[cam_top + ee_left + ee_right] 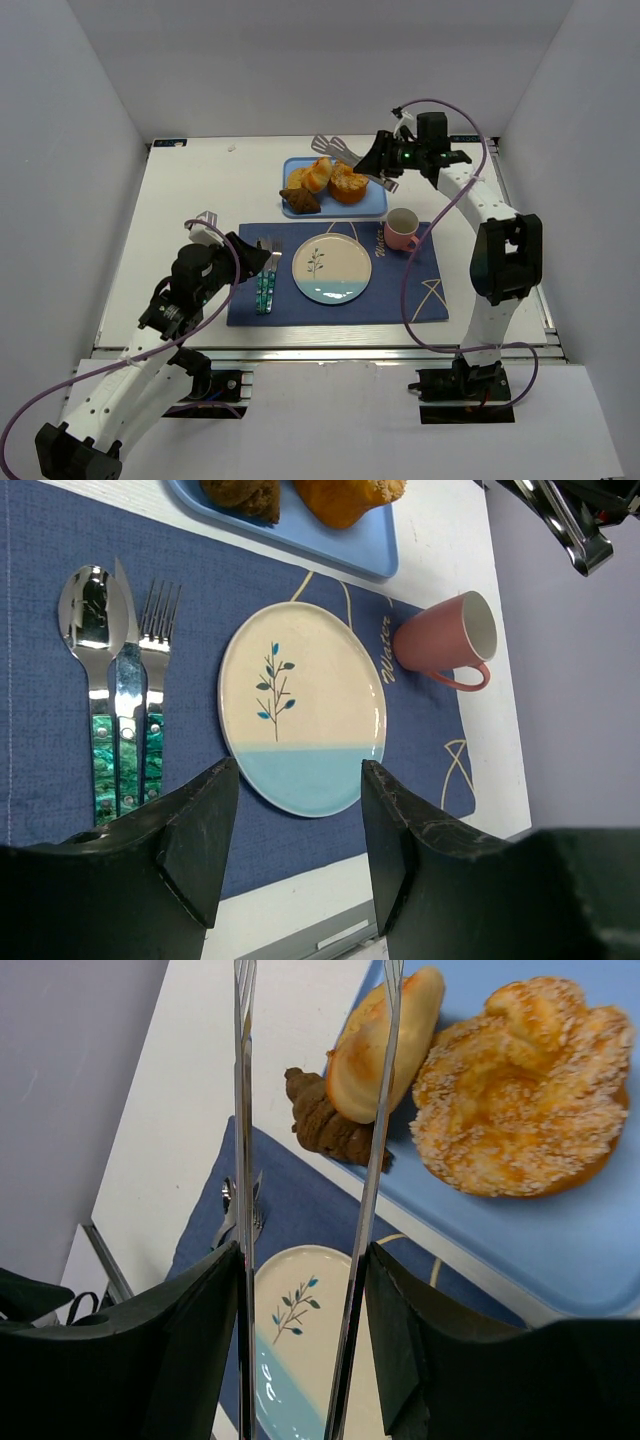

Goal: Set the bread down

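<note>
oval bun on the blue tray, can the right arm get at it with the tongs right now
Probably yes. The right gripper holds the tongs spread over the oval bun, and nothing covers it. The dark pastry crowds one side.

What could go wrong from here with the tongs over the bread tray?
1. The metal tongs in the right gripper stand open with one arm crossing the long golden roll, not centred on it; an off-centre pinch may let it slip.
2. That roll appears to rest against the dark brown pastry, close to the round sugared bun on the blue tray; closing could drag them.
3. The pink mug stands beside the cream-and-blue plate; the carry could clip it.
</note>
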